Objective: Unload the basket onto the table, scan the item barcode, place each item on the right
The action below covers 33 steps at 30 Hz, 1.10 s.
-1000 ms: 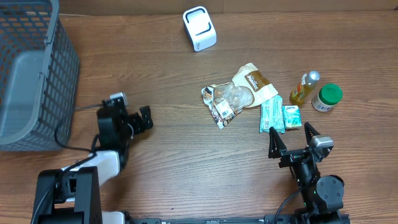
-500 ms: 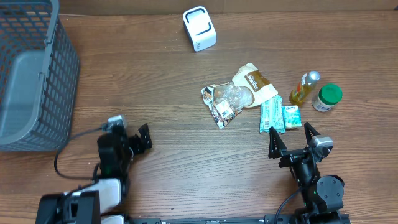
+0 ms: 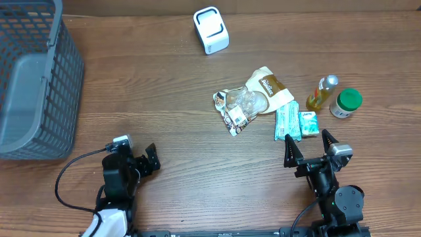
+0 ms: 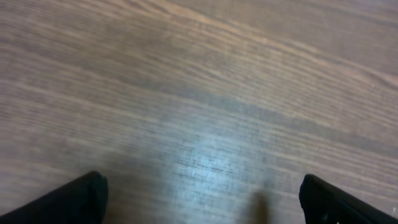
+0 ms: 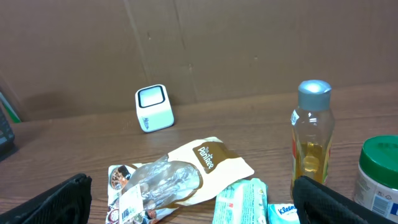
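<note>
Far left of the white scanner (image 3: 211, 30), the grey mesh basket (image 3: 69, 85) sits at the edge of the wooden desk (image 3: 164, 85). We can see a grey liner in it and nothing else.

Nearer the scanner but well down toward the arms' side, the left hand (image 3: 143, 160) is low over bare wood. Its wrist camera shows the two dark fingertips (image 4: 74, 199) at opposite corners of the frame, spread wide, with only wood grain between them. It grips nothing.

The scanner stands upright near the far edge of the desk, apart from everything else.

Down and right of the scanner is the cluster of goods. First comes a crumpled clear-wrapped packet (image 3: 237, 105), with a tan printed part on its right side. Further right lies a green tissue pack (image 3: 285, 122), and a smaller green pack (image 3: 308, 123) is just beside it. Right again, a bottle of yellow liquid (image 3: 321, 93) with a silver cap stands next to a jar with a green lid (image 3: 346, 103), the farthest thing right of the scanner. All five rest on the desk, and no hand touches any of them.

The right hand (image 3: 308, 141) is below the tissue packs, on the arms' side of the scanner. Its fingers are fully apart and empty, and its camera looks across the goods to the scanner beyond.
</note>
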### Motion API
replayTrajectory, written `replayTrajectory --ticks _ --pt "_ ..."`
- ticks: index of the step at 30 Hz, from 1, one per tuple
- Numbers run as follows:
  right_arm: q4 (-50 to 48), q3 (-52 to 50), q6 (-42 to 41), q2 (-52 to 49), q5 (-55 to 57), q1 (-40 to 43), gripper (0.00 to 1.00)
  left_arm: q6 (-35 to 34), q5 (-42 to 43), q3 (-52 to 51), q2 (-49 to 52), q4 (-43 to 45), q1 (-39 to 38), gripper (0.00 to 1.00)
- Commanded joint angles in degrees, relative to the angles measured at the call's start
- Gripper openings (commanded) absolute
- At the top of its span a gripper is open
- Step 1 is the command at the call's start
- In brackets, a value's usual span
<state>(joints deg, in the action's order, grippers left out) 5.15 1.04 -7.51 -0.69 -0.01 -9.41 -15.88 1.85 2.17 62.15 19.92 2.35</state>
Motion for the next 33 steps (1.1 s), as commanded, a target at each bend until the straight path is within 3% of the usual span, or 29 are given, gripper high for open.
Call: replayTrajectory --ticks 1,9,11,21,33 --pt "-0.3 -0.6 -0.2 0.4 -0.2 0.2 1.0 0.9 -1.3 -1.9 -6.5 -6.7 0.4 1.0" --pt "-0.3 -0.6 -0.2 0.4 -0.2 0.2 1.0 3.1 -2.1 -1.9 -28.1 -24.6 0.4 1.0" --pt "-0.3 -0.6 -0.2 0.4 -0.2 0.2 1.0 6.1 -1.8 -1.9 -34.1 -24.5 0.5 0.99" --pt "-0.3 -0.6 -0.2 0.4 -0.2 0.2 1.0 6.9 -1.0 -1.9 -53.8 -24.5 0.5 1.0" --pt "-0.3 -0.6 -0.2 0.4 -0.2 0.2 1.0 5.4 -0.8 -1.9 -55.3 -24.4 1.8 0.99"
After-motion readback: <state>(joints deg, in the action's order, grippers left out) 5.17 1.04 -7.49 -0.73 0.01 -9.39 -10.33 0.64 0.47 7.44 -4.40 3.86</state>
